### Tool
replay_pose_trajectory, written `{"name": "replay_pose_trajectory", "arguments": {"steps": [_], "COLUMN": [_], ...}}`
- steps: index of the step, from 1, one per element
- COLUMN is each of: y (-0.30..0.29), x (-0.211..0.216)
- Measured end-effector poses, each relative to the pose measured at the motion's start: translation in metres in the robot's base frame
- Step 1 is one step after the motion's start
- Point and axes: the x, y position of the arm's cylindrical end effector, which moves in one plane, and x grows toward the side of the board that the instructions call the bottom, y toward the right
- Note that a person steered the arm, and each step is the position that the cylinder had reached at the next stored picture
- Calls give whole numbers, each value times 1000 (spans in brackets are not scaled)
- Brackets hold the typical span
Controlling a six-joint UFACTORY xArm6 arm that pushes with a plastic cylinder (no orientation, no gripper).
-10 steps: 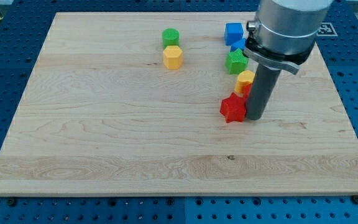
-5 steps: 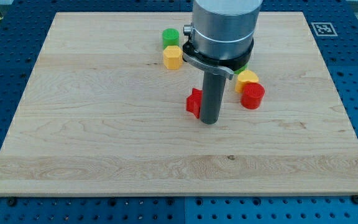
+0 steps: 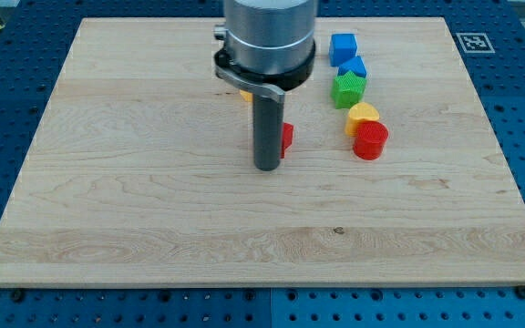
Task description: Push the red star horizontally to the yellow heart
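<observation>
The red star (image 3: 286,138) lies near the board's middle, mostly hidden behind my rod; only its right edge shows. My tip (image 3: 265,168) rests on the board just left of and in front of the star, touching or nearly touching it. The yellow heart (image 3: 360,116) lies to the star's right, a clear gap away, with a red cylinder (image 3: 370,140) touching its lower right side.
A green block (image 3: 348,89) and two blue blocks (image 3: 342,46) (image 3: 354,66) stand in a column above the heart. The arm's grey body (image 3: 267,41) hides the blocks at the board's top middle. The wooden board (image 3: 135,200) sits on a blue perforated table.
My tip has travelled left across the board, from the star's right side to its left. The red star has slid left, away from the yellow heart. The red cylinder came into sight.
</observation>
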Motion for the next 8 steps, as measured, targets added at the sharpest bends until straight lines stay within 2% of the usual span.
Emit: {"name": "replay_pose_trajectory", "arguments": {"steps": [6, 7, 8], "y": [7, 23, 82], "x": [-31, 6, 39]}}
